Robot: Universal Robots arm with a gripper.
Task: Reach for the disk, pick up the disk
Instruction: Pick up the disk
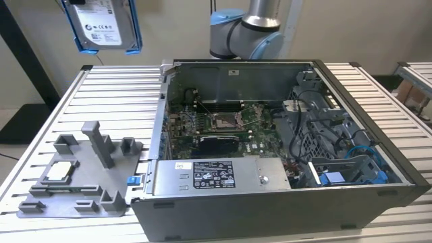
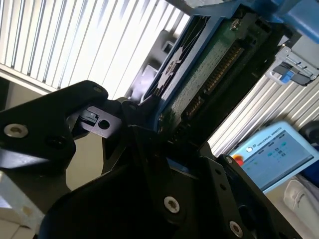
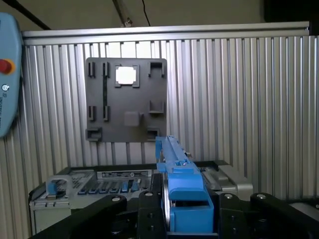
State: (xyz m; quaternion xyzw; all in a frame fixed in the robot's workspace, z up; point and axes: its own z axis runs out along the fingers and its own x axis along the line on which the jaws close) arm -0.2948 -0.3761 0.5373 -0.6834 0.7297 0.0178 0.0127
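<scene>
Held aloft at the upper left of the exterior view, the disk (image 1: 104, 24) hangs upright with its white label facing the camera, well clear of the slatted aluminium table (image 1: 115, 96) and high above the grey fixture plate (image 1: 101, 202), where a small square chip (image 1: 59, 170) sits in its recess. To the exterior view's right stands the open computer case (image 1: 256, 215), with the robot arm (image 1: 246, 31) rising behind it. In the first wrist view the gripper (image 3: 185, 201) is clamped on the disk, its black jaws pressed against the two broad faces and the blue bracket (image 3: 174, 159) running edge-on between them. The second wrist view shows the drive's green circuit board (image 2: 209, 74) exposed on the underside. The pickup appears complete, with the disk carried fully in the air. The drive is likely dense and rigid for its size, with smooth metal faces that could slip under a light squeeze. It is probably sensitive to knocks. The plastic bracket rails look the safer place to grip, keeping pressure off the bare board and its connector pins.
</scene>
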